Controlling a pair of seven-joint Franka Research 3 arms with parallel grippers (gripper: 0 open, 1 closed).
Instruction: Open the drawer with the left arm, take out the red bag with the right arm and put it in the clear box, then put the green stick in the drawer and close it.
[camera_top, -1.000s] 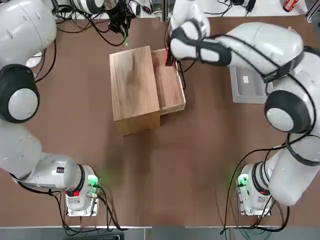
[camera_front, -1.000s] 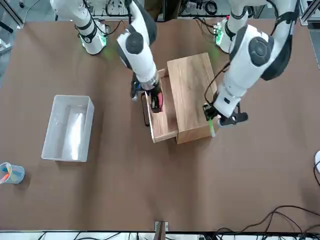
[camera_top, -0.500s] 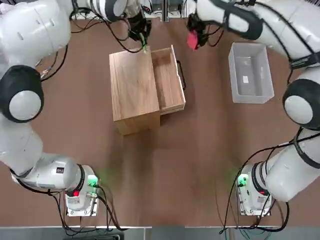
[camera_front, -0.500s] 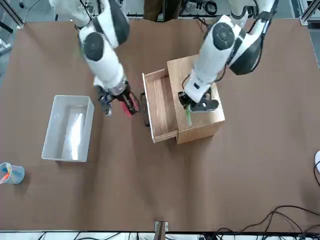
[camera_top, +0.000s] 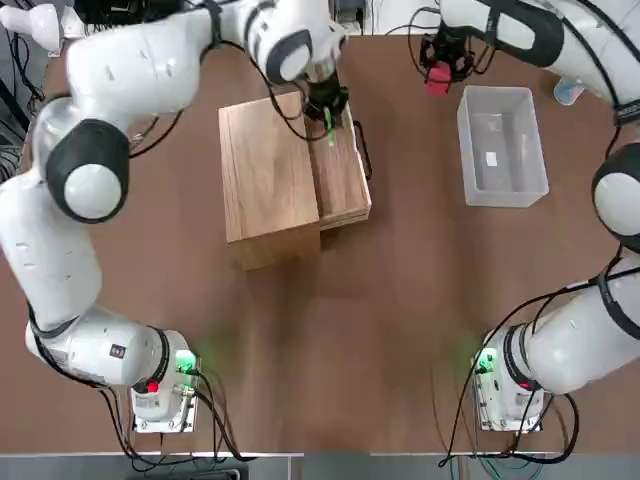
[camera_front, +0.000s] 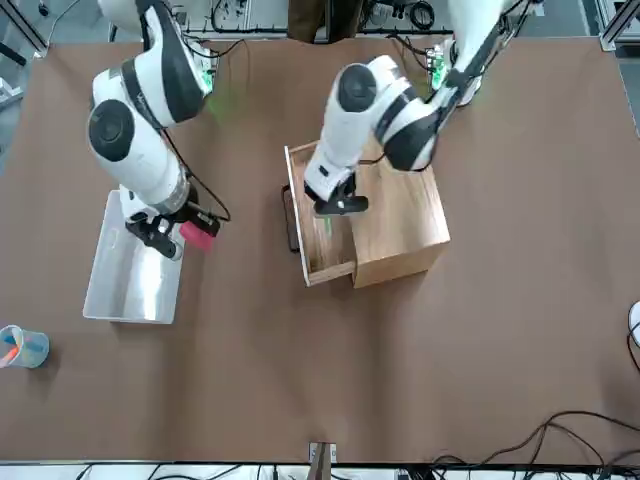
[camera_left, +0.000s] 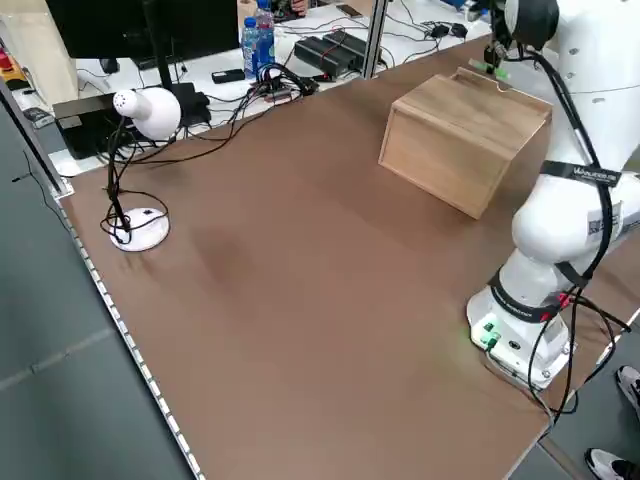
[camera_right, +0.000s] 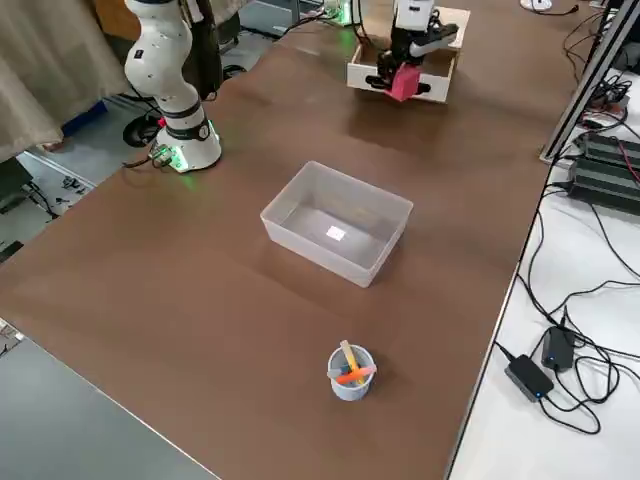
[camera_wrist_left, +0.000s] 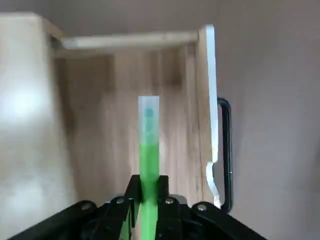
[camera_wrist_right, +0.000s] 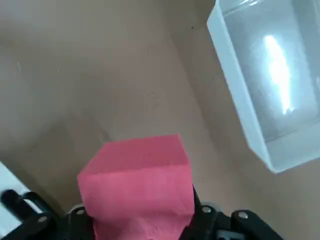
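The drawer (camera_top: 341, 170) stands pulled out of the light-wood cabinet (camera_top: 268, 175), its dark handle (camera_wrist_left: 226, 150) facing the clear box. My left gripper (camera_top: 326, 106) hovers over the drawer's far end, shut on the green stick (camera_wrist_left: 148, 150), which points down into the bare drawer floor (camera_wrist_left: 120, 120). My right gripper (camera_top: 437, 66) is shut on the red bag (camera_wrist_right: 137, 180) and holds it above the table, just beside the far corner of the clear box (camera_top: 502, 145) on its cabinet side. The box (camera_front: 135, 268) has only its white label inside.
A small pale blue cup (camera_right: 350, 372) with orange-pink sticks stands beyond the clear box near the table edge. A white desk lamp (camera_left: 140, 150) and cables sit on the table on my left. Bare brown table (camera_top: 400, 300) lies between the cabinet and the arm bases.
The right gripper lifted the red bag out of the drawer and carried it toward the clear box. The left gripper brought the green stick from behind the cabinet to above the open drawer.
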